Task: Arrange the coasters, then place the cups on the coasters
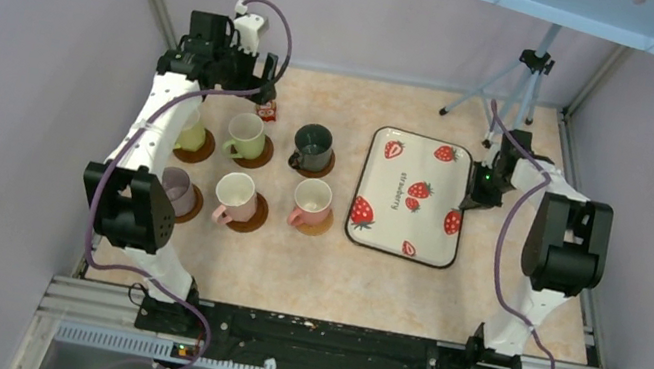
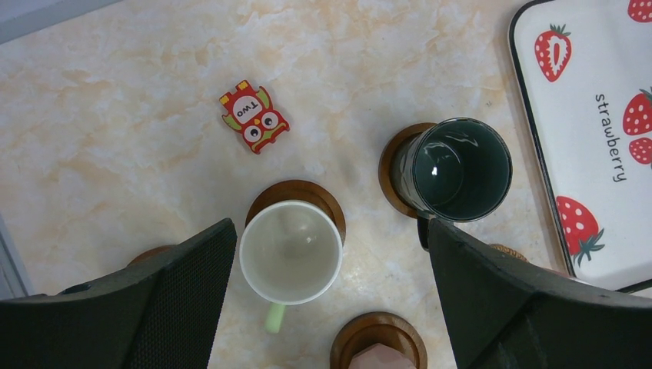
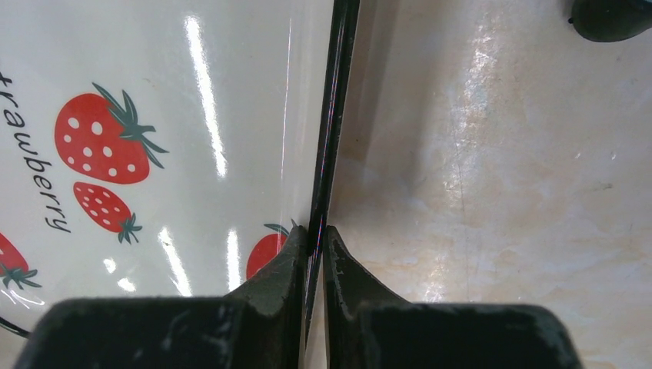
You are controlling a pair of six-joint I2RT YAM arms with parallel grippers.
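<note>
Six cups stand on coasters in two rows of three, left of the middle. The back row holds a yellow-green cup (image 1: 192, 135) half hidden by my left arm, another yellow-green cup (image 1: 247, 137) and a dark green cup (image 1: 313, 147). In front stand a purple cup (image 1: 175, 186), a cream-white cup (image 1: 236, 193) and a pink cup (image 1: 312, 201). My left gripper (image 2: 329, 231) hangs open above the yellow-green cup (image 2: 291, 252), which sits on a brown coaster (image 2: 307, 191). The dark green cup (image 2: 461, 169) is beside the right finger. My right gripper (image 3: 315, 231) is shut on the tray's dark rim.
The white strawberry-print tray (image 1: 409, 196) lies right of the cups, its right edge pinched by my right gripper (image 1: 479, 193). A small red owl figure lies behind the back row. A tripod (image 1: 523, 87) stands at the back right. Walls close in on both sides.
</note>
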